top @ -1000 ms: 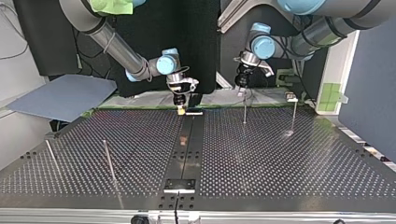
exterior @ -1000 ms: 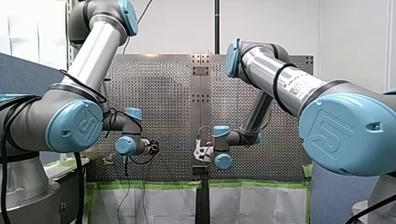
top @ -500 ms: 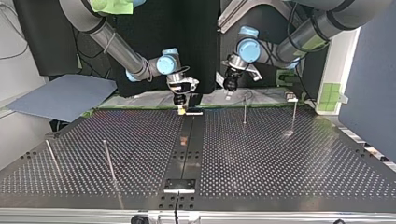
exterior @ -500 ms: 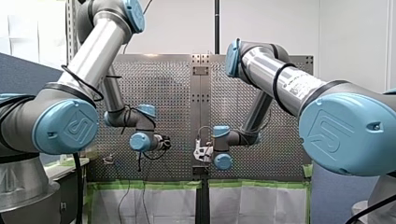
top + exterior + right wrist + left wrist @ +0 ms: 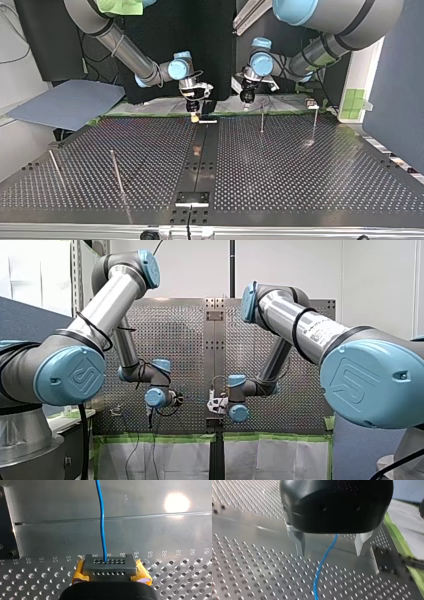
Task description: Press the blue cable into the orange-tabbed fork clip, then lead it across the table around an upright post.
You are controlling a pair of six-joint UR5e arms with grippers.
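The blue cable (image 5: pixel 101 517) comes out of a grey block between the yellow-padded fingers of my right gripper (image 5: pixel 108 566), which is shut on the block low over the table's far middle seam (image 5: pixel 194 116). It runs straight ahead over the bare metal strip. In the left wrist view the blue cable (image 5: pixel 318 575) passes loosely between the metal fingers (image 5: pixel 299 543) of my left gripper (image 5: pixel 331 553), which stands open above the perforated table. In the top view my left gripper (image 5: pixel 246 97) hangs just right of my right one. A small clip-like fixture (image 5: pixel 312 104) sits at the far right; its tabs are too small to tell.
Two upright posts (image 5: pixel 262 120) (image 5: pixel 315 125) stand at the top view's right, two more (image 5: pixel 116 170) (image 5: pixel 54 167) lean at its left. A small white plate (image 5: pixel 207 120) lies under my right gripper. A grey sheet (image 5: pixel 67 102) lies off the table's left.
My left arm has swung toward the table's middle, leftward in the top view, bringing its gripper close beside my right one. My right arm has stayed still.
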